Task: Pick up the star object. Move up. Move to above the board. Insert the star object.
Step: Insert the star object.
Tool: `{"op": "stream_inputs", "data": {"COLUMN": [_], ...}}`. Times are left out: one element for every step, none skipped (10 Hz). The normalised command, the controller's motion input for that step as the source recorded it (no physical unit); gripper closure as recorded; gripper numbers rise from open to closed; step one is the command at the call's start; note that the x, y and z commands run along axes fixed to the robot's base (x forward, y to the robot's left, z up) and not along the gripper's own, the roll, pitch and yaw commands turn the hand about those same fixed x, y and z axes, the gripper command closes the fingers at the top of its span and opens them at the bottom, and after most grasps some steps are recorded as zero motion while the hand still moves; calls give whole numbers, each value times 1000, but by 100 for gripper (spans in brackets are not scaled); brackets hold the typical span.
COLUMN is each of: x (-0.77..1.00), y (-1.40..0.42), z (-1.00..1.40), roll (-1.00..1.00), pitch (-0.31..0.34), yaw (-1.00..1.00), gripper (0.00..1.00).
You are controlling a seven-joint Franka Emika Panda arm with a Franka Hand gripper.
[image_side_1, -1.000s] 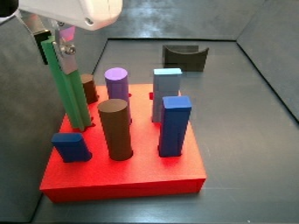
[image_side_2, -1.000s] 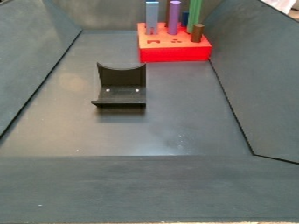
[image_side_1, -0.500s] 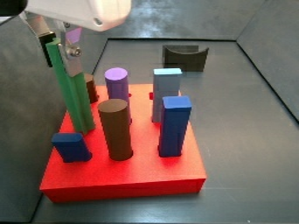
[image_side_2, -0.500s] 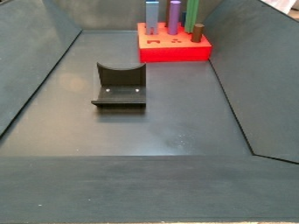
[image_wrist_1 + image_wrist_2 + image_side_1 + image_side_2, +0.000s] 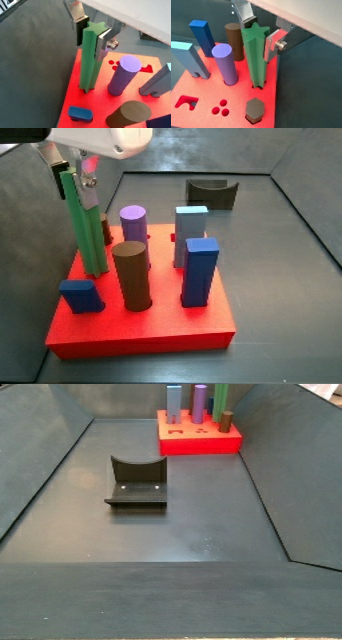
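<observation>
Standing upright between my fingers, the star object (image 5: 91, 57) has its foot just over a hole at one edge of the board (image 5: 93, 102). My gripper (image 5: 92, 31) sits at the rod's top, silver plates on both sides of it; cannot tell if the pads press it or stand just off. Purple peg (image 5: 224, 64) is just beside the rod.

You get even overhead light, no glare. Gripper (image 5: 93, 31) casing above the fingers blows out white in both wrist views. Soft shadows below it on the board (image 5: 160, 333). Side views low-res, slightly soft.
</observation>
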Motion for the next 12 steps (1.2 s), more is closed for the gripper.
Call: {"op": "stream_inputs", "data": {"x": [-406, -206, -43, 29, 106, 180, 257, 194, 111, 9, 0, 0], "y": [0, -14, -80, -86, -40, -34, 0, 0, 26, 14, 26, 74], "z": [114, 0, -51, -217, -100, 0, 26, 20, 23, 0, 0, 0], "roll": [-19, 0, 27, 53, 4, 0, 0, 0, 0, 0, 0, 0], "pitch": [-83, -61, -27, 0, 0, 10, 59, 47, 36, 11, 0, 0], "yaw": [-91, -26, 0, 0, 0, 0, -20, 0, 0, 0, 0, 0], "gripper": [100, 100, 100, 100, 100, 100, 100, 100, 100, 100, 100, 100]}}
